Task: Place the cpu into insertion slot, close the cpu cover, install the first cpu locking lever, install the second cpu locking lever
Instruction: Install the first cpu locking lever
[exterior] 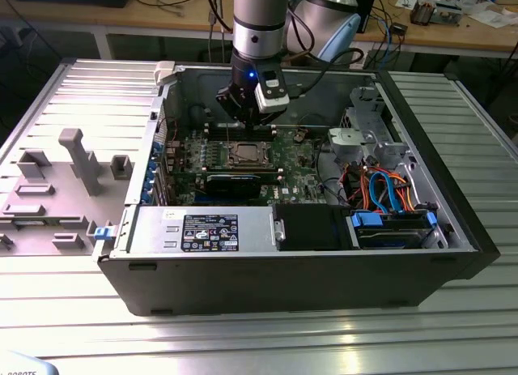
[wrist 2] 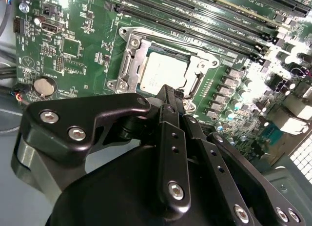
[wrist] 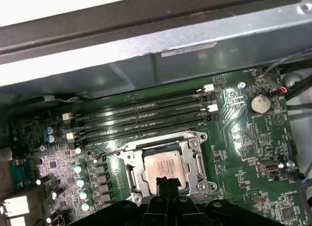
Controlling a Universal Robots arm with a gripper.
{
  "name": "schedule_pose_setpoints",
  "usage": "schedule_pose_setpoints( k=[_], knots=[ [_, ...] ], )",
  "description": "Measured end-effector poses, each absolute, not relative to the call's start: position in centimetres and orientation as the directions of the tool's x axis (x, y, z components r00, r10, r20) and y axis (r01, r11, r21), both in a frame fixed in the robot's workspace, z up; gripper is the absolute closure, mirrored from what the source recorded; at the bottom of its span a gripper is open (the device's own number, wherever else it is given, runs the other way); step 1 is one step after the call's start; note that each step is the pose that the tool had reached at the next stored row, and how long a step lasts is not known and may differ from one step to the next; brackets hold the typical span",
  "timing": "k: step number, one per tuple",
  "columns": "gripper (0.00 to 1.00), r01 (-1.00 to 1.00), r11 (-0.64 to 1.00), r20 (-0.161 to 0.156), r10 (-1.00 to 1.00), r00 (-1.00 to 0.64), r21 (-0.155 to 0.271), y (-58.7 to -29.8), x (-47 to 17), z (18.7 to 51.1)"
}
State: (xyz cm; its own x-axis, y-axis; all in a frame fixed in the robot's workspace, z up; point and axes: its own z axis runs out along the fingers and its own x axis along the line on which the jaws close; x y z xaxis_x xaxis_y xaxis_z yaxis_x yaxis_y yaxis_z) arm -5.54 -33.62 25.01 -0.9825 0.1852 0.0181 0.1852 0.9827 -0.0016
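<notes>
Hanging low over the green board point(wrist: 243, 153), the gripper point(wrist: 165, 181) keeping its fingers point(wrist: 162, 183) pressed together, nothing visible pinched between them, tips lining up with the nearest edge of the cpu point(wrist: 165, 165); impossible telling whether touching. Lying flat in the insertion slot point(wrist: 195, 137), silvery top showing through the window of the cpu cover point(wrist: 132, 173), itself lying down around the chip. Running just beyond the socket, long dark memory slots point(wrist: 141, 113). Sitting apart, a round coin cell point(wrist: 259, 103). Rising farthest back, the grey case wall point(wrist: 195, 60).
</notes>
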Motion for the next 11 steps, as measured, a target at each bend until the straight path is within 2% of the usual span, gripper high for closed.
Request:
schedule_pose_setpoints(
  k=[11],
  knots=[
    [0.89,0.185,0.983,0.018,0.185,-0.983,-0.002,-33.62,-5.56,25.01]
  ],
)
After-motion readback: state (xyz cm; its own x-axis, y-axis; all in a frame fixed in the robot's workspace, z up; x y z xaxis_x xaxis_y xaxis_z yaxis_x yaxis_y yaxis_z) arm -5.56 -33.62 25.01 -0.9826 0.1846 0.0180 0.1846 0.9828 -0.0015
